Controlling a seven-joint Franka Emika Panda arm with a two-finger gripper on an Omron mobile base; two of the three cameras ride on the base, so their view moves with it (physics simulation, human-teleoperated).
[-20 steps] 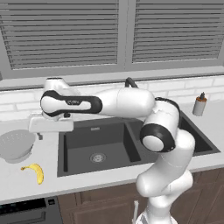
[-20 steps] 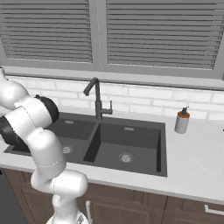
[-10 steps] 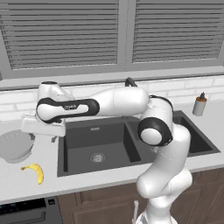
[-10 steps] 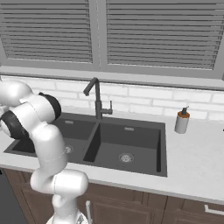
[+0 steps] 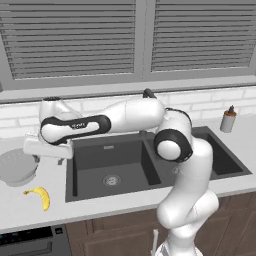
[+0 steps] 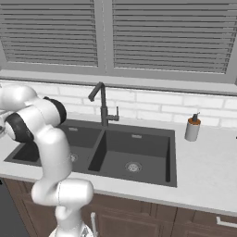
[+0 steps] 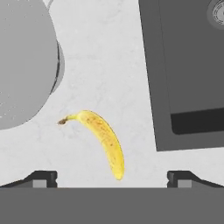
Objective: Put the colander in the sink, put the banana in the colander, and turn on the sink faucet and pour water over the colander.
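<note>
"Where's the colander (image 5: 17, 166) now?"

"On the counter (image 5: 30, 210), left of the sink (image 5: 111, 172). It isn't in the sink yet. The banana (image 5: 41, 196) lies on the counter too, just in front of the colander and apart from it."

"And the claw (image 7: 112, 178)?"

"It hangs over the counter, between the colander and the sink. Its two fingers stand wide apart. It holds nothing."

"What could go wrong?"

"I think the colander has to go first. But from the hand's camera the banana sits right between the fingers. If the claw drops straight down, it may grab the banana too soon, or bump it and roll it off. The colander is round and smooth too. If the claw pinches only the rim, I guess it could slip or tip over."

"And the faucet (image 6: 103, 104)?"

"It stands behind the sink, in the middle. No water is running."
</note>
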